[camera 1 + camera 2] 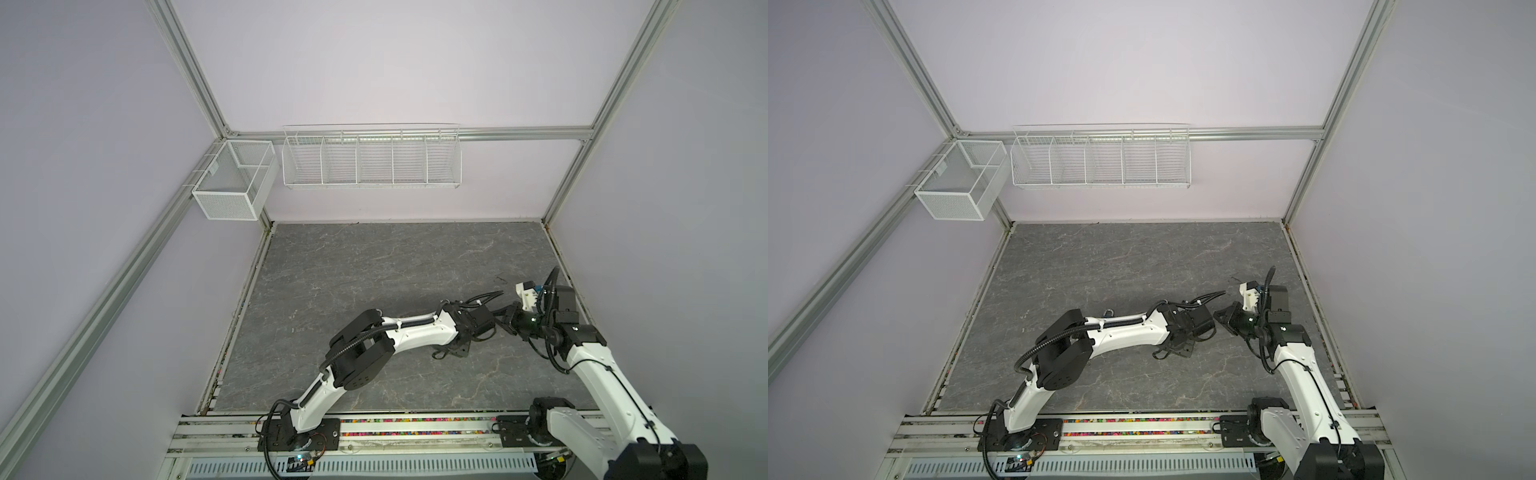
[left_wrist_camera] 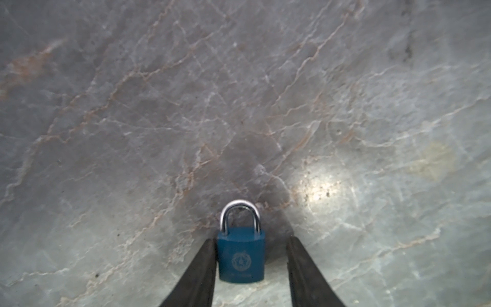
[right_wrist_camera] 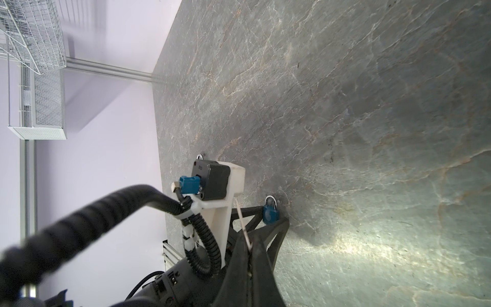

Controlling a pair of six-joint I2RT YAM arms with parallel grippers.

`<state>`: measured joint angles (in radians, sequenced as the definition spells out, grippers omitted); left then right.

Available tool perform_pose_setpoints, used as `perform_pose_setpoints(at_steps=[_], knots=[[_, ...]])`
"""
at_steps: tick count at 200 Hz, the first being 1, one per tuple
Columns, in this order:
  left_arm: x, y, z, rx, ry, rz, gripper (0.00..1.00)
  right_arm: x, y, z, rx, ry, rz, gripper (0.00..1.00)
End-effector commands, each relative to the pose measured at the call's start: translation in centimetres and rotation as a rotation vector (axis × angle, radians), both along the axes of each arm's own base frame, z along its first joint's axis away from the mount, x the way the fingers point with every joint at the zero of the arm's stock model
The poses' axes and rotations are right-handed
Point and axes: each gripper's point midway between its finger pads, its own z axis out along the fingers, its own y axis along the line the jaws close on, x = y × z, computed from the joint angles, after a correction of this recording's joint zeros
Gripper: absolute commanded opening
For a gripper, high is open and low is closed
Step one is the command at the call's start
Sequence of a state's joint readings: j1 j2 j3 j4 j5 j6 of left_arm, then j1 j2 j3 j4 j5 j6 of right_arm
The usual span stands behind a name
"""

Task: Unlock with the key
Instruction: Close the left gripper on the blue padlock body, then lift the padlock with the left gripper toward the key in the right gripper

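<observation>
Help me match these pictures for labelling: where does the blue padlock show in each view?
Both top views: not visible; the left gripper covers it.
Left wrist: padlock lies between two black fingers, jaws open.
Right wrist: padlock sits between the same fingers, beside the white camera mount.
Shared landmark: the left gripper's black fingers.

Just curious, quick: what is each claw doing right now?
Left gripper: open around the blue padlock.
Right gripper: shut on a thin pale blade, probably the key.

Overhead stereo pair; wrists near padlock (image 2: 241,256)
</observation>
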<state>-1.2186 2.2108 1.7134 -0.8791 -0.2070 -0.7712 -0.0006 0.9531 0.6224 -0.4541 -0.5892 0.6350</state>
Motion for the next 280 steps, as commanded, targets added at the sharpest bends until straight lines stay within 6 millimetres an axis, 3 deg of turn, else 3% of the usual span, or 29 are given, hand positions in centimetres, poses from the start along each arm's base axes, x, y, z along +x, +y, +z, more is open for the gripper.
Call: perform_pose_setpoints(at_steps=[1,45,183,239,257,280], knots=[[-0.9,1.4,-1.3,0.063,0.043,0.061,0.43,-0.3,0.0,-0.3,0.004,-0.002,0.011,0.06],[-1.6,1.9,-1.8,0.066,0.081,0.104,0.41,-0.2,0.2,-0.5,0.013,0.005,0.02,0.06],[-0.7,2.6,-2.6,0.108,0.05,0.115,0.25,0.1,0.2,-0.3,0.013,0.003,0.021,0.06],[0.2,1.9,0.0,0.056,0.006,0.103,0.08,0.0,0.2,-0.2,0.007,-0.005,0.023,0.06],[0.6,1.6,1.6,0.016,-0.017,0.101,0.0,-0.2,0.0,0.1,-0.016,-0.013,0.027,0.06],[1.2,1.7,4.2,-0.03,-0.058,0.121,0.0,-0.5,-0.4,0.5,-0.058,-0.029,0.029,0.06]])
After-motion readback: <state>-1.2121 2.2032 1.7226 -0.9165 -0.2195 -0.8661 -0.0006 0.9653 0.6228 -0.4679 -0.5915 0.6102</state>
